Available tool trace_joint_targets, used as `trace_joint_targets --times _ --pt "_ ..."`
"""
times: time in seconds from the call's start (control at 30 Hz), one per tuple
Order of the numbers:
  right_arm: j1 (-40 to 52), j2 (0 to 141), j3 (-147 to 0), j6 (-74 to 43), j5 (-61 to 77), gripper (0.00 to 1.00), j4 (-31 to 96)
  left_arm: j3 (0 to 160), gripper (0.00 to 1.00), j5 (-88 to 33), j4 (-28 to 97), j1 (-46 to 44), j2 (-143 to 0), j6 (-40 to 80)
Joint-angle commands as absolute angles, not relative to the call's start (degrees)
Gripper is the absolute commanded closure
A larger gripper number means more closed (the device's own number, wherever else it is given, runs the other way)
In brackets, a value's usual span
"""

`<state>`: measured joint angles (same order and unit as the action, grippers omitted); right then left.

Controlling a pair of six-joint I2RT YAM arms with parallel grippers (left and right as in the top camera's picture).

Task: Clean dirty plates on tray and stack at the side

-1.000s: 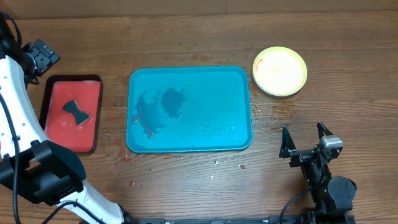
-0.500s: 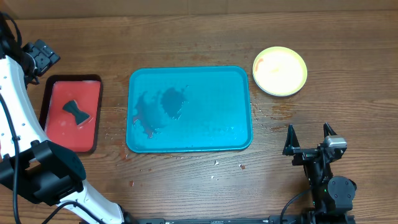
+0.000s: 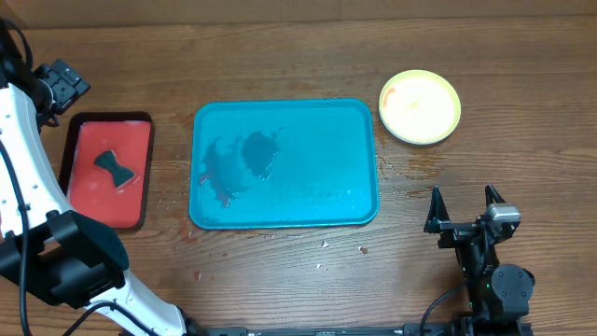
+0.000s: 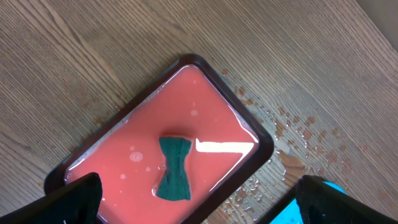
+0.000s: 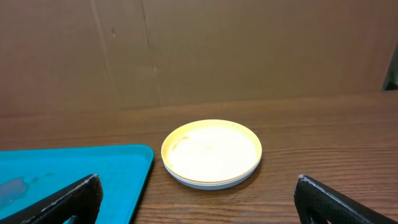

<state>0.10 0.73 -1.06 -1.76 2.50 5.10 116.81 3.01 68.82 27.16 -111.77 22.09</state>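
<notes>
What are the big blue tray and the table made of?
The blue tray looks like plastic: smooth, slightly shiny, one even colour, rounded corners. The table looks like wood, brown with grain lines, though it could be a wood-look laminate.

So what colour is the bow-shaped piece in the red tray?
The piece is dark green; left wrist view shows it best.

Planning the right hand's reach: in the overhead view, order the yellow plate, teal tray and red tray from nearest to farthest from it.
1. The yellow plate, just ahead of the right hand.
2. The teal tray, to its left, mid-table.
3. The red tray, far left.
</notes>
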Motion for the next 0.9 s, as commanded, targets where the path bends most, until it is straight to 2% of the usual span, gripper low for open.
trace_joint_targets --times 0.0,0.2,0.33,0.5,0.63,0.87 --pt "0.3 0.2 -0.5 -2.1 1.7 0.0 4.8 117.1 0.0 3.1 68.8 27.7 -112.2 21.6" --pt "0.3 0.2 -0.5 -2.1 1.7 0.0 4.8 117.1 0.0 1.3 79.5 27.7 -111.5 21.0" --pt "0.3 0.2 -0.5 -2.1 1.7 0.0 4.8 117.0 0.0 -1.3 80.1 26.8 -107.3 21.8" --pt "0.3 0.2 -0.5 -2.1 1.7 0.0 4.8 115.5 0.0 3.6 78.6 23.0 -99.2 21.8" --pt "0.3 0.2 -0.5 -2.1 1.7 0.0 4.8 109.2 0.0 7.1 73.7 18.2 -90.5 18.5" --pt "0.3 0.2 -0.5 -2.1 1.7 0.0 4.8 82.7 0.0 7.4 55.9 7.1 -70.0 16.7"
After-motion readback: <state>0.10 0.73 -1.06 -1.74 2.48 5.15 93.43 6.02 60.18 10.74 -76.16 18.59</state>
